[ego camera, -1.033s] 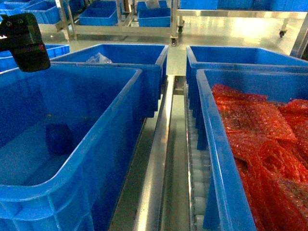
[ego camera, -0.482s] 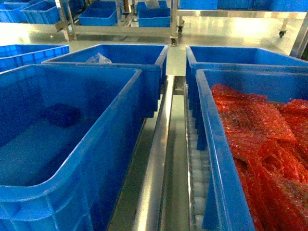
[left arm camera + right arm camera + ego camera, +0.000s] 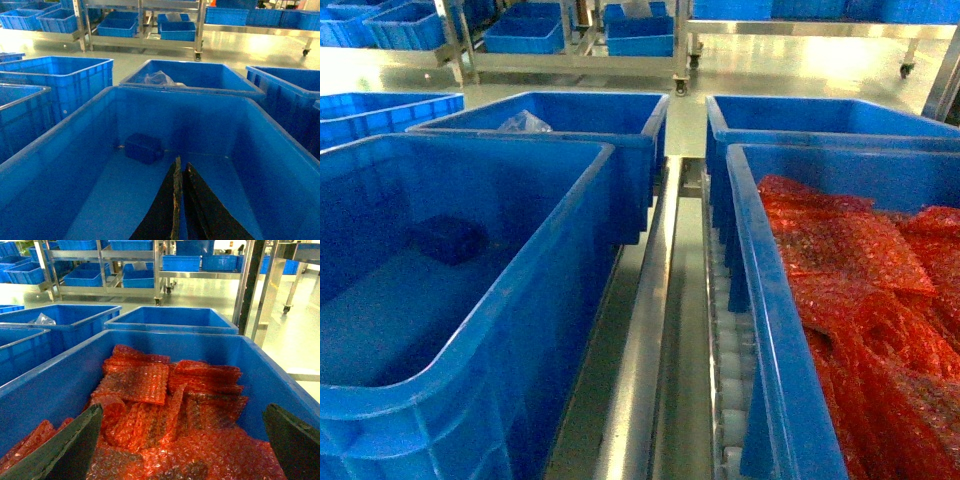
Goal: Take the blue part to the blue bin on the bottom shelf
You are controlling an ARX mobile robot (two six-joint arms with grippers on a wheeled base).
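The blue part point(image 3: 447, 240) lies on the floor of the big blue bin point(image 3: 550, 290) at the left of the head view, near its far wall. In the left wrist view the blue part point(image 3: 143, 147) rests ahead and a little left of my left gripper point(image 3: 181, 165), which is shut with nothing held, above the blue bin point(image 3: 65, 130). My right gripper point(image 3: 182, 412) stands wide open over a crate of red packets. Neither gripper shows in the head view. The bottom shelf point(image 3: 645, 360) shows as a steel rail with white rollers between the crates.
A like blue crate point(image 3: 760, 300) full of red bubble packets point(image 3: 165, 410) stands at the right. Two more blue crates point(image 3: 570, 115) sit behind, one holding a clear bag point(image 3: 525, 123). Steel racks with small blue trays point(image 3: 175, 30) stand across the aisle.
One second ago the left gripper hung at the head view's upper left and the blue part stood lower in the bin. The gripper has left that view; the part lies near the far wall.
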